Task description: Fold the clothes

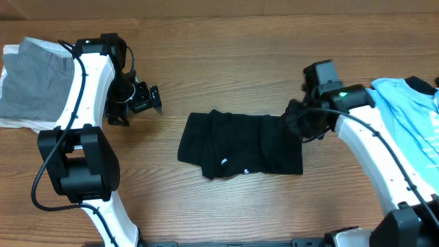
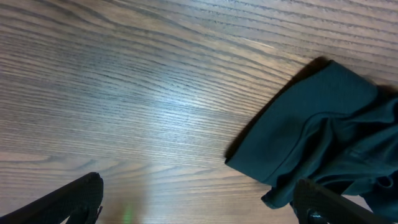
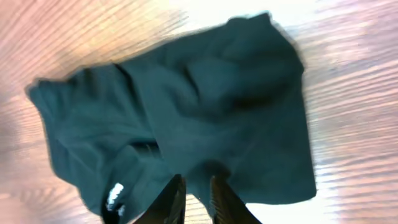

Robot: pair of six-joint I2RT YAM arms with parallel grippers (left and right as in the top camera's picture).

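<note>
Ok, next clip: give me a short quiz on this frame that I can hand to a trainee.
1. What colour is the small print on the black shirt?
2. True or false: the light blue shirt lies at the robot's right side of the table, apart from the black shirt.
3. The left fingers are: A) open above bare table, beside the black shirt; B) shut on the black shirt; C) holding the light blue shirt.
Key: 1 white; 2 true; 3 A.
</note>
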